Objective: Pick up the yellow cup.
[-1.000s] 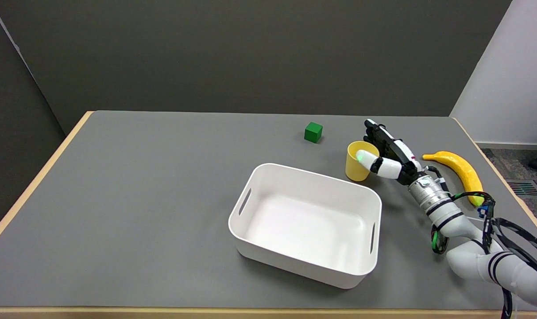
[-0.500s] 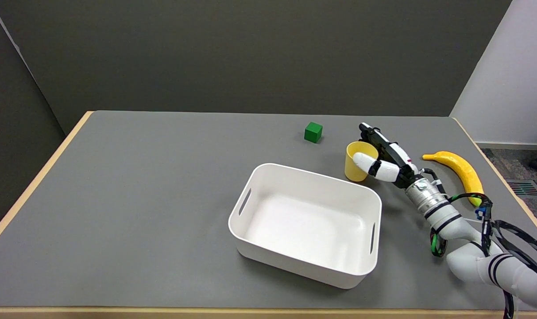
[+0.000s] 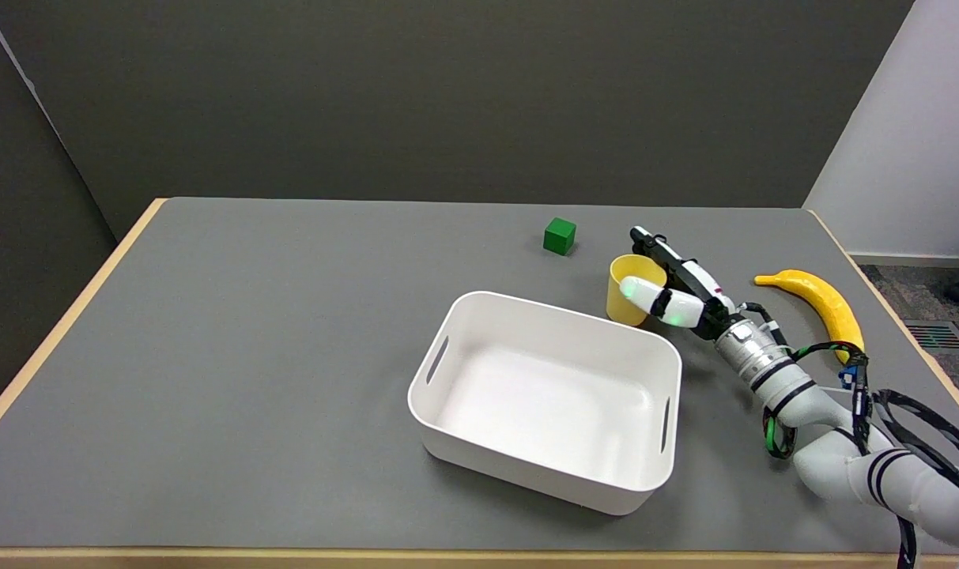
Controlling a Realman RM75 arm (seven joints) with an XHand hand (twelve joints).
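Observation:
The yellow cup (image 3: pixel 621 307) stands upright on the grey table, just beyond the far right corner of the white bin. My right hand (image 3: pixel 674 289) wraps around it from the right. The white thumb lies across the cup's near side at the rim, and the black fingers reach round its far side. The cup sits between them, with its base on the table as far as I can see. Most of the cup's right side is hidden by the hand.
A white bin (image 3: pixel 558 312) with nothing in it sits close to the cup's near left. A green cube (image 3: pixel 560 236) lies further back to the left. A banana (image 3: pixel 823 304) lies to the right of my forearm, near the table's right edge.
My hand has slid left and a little further across the table, and the cup has moved left with it, closer to the bin's corner. The fingers are still open round the cup.

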